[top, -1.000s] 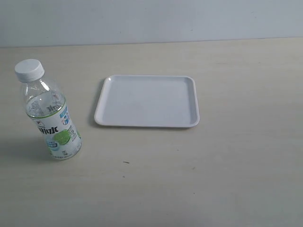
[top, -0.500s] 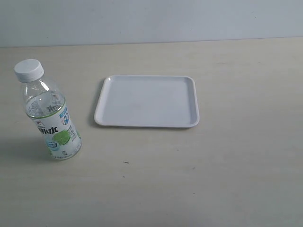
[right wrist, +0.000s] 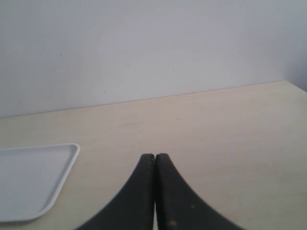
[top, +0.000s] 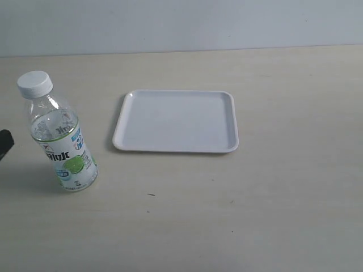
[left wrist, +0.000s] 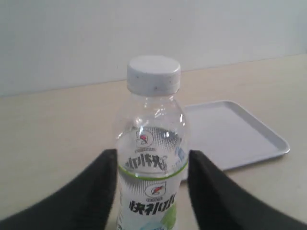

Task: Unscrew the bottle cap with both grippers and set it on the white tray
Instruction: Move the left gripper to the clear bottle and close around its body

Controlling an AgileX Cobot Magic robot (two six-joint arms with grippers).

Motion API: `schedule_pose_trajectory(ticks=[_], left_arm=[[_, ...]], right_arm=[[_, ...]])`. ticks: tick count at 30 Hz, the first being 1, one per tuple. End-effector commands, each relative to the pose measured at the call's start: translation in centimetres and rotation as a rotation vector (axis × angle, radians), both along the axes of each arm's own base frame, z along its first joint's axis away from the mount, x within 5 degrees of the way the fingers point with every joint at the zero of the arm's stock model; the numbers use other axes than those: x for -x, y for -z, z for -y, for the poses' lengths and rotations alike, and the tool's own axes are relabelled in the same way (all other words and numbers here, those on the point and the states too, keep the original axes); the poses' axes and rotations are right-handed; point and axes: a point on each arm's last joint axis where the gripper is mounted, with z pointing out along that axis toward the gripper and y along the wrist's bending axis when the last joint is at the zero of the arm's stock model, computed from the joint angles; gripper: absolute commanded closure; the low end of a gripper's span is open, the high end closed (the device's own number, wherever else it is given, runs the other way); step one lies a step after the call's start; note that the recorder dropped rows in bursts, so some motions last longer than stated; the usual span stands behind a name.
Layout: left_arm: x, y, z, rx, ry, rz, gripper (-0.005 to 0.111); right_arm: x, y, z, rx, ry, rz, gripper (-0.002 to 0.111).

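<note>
Bottle [top: 61, 141] stands upright at the left of the pale table [top: 272, 198], with its white cap [top: 35, 84] screwed on top and its lime label turned toward the exterior camera. The tray [top: 176, 122] lies flat on the table near the middle, to the right of the bottle and apart from it, with a low rim all round. The left gripper [left wrist: 152, 154] is spread, its 2 black fingers [left wrist: 96, 191] standing one to each side of the bottle's body in the wrist view, below the shoulder and well below the cap. Whether they touch the plastic cannot be told from that view. In the exterior view only a small black tip shows at the left edge, apart from the bottle, so nothing is pinched. From the left wrist the bottle fills the gap between the fingers and hides part of the tray's near corner behind it. The right gripper [right wrist: 154, 158] has its 2 fingers pressed together, holding nothing, above bare table with one end of the tray to its left; it is out of the exterior view. A tiny dark speck [top: 151, 194] sits on the table in front of the tray. A plain grey wall [top: 181, 22] rises behind the table's far edge.
</note>
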Motion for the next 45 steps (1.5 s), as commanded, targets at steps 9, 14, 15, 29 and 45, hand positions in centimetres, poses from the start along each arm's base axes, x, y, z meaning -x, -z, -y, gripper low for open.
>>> schedule_pose_trajectory(ticks=[9,14,15,29,45], left_arm=[[-0.7,1.5,1.1,-0.017,0.131,-0.043,0.015],[-1.4,1.8,1.2,-0.031,0.141,-0.005,0.015],[-1.6,1.9,1.2,-0.036,0.142,0.001,0.015],[-4.7,4.9,1.0,-0.011,0.082,-0.035,0.015],[-10.2,8.5,2.7,0.076,0.216,-0.190,0.015]], right_arm=[[0.0,0.1,0.0,0.012,0.006,0.004,0.108],[0.0,0.1,0.0,0.012,0.006,0.004,0.108],[0.0,0.1,0.0,0.012,0.006,0.004,0.108],[0.0,0.1,0.0,0.012,0.006,0.004,0.108],[0.0,0.1,0.0,0.012,0.006,0.004,0.108]])
